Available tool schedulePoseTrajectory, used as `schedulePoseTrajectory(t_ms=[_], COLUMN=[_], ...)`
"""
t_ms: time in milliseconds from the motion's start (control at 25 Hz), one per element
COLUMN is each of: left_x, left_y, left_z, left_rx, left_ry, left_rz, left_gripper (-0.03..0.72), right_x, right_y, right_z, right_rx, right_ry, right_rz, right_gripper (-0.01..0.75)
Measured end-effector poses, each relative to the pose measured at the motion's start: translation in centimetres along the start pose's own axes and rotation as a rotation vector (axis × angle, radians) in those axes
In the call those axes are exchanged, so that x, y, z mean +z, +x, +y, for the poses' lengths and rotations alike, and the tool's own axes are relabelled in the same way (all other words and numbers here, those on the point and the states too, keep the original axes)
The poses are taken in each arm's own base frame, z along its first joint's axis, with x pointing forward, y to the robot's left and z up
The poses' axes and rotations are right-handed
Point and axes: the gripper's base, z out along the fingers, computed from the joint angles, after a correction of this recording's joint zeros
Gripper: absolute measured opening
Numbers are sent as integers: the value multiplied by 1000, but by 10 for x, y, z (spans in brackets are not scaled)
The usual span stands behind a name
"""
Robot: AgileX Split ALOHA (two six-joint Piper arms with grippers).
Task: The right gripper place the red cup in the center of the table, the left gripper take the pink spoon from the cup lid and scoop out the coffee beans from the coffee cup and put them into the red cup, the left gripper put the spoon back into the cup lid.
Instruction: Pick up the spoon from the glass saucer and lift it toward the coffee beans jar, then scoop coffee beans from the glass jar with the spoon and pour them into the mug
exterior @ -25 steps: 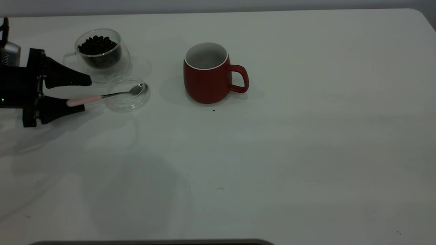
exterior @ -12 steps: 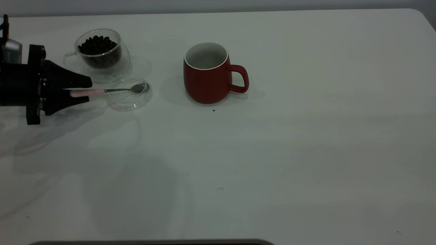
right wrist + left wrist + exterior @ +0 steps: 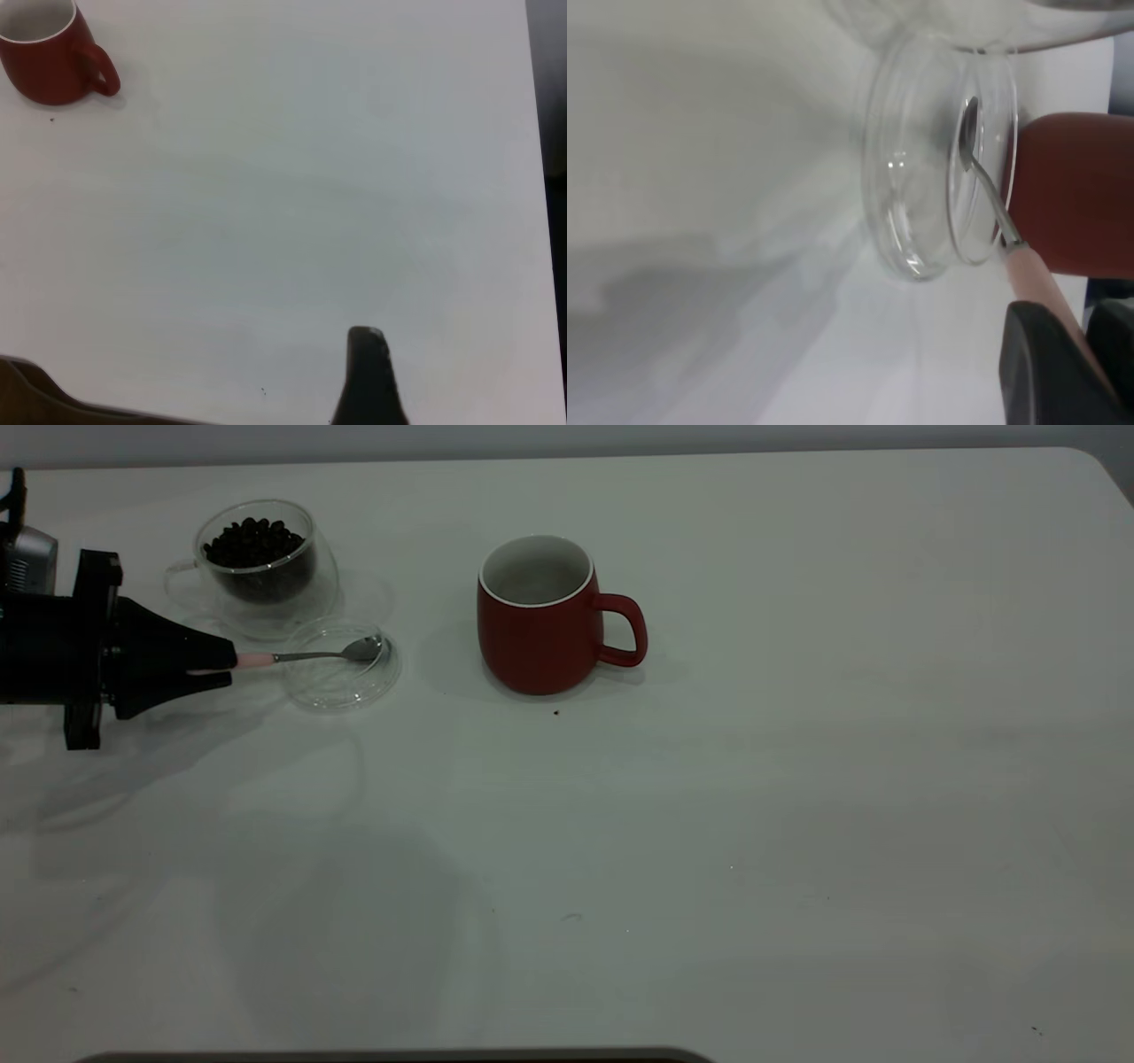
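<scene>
My left gripper (image 3: 229, 669) is at the table's left edge, shut on the pink handle of the pink spoon (image 3: 266, 659). The spoon lies level, and its metal bowl (image 3: 363, 648) is over the far side of the clear cup lid (image 3: 332, 691). In the left wrist view the handle (image 3: 1028, 266) runs between my gripper's (image 3: 1067, 328) dark fingers. The coffee cup (image 3: 266, 589), with coffee beans (image 3: 252, 540) heaped inside, stands just behind the lid. The red cup (image 3: 536, 638) stands upright near the table's middle, handle to the right. My right gripper (image 3: 195, 398) is far from it, open, out of the exterior view.
The white table (image 3: 709, 824) stretches wide to the right and front of the red cup (image 3: 44, 57). A few dark specks lie on it, one just in front of the mug (image 3: 556, 712). The table's right edge (image 3: 536, 177) shows in the right wrist view.
My left gripper's fingers closed from wide apart onto the spoon's pink handle. The spoon swung level, and the lid shifted slightly to the right.
</scene>
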Motion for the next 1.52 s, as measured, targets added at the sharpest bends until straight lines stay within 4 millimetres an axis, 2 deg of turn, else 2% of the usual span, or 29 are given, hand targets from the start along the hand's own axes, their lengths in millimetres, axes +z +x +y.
schedulePoseTrajectory(t_ms=[160,320,640,920,1080,1360,1520], left_x=[-11,-34,-76,-107,-109,-98,-90], left_y=[0,-6,-24,-49,-58,-62,-72], left_z=[0,-7,-47,-88,-90,-80,-77], left_rx=[22,47,179,442,486,501,524], left_ry=[28,73,126,-43,-153,-252,-260], left_rz=[26,32,-19,-87,-66,-60,-58], left_gripper=[124,124,124,124,124,124,124], right_x=[0,0,0,0,0,0,0], right_y=[0,0,0,0,0,0,0], right_z=[0,0,0,0,0,0,0], right_rx=[0,0,0,0,0,0,0], right_ry=[0,-1,-1,-1,-1,-1,-1], right_rz=[0,0,0,0,0,0,0], right_gripper=[590,590,590,590,590,590,590])
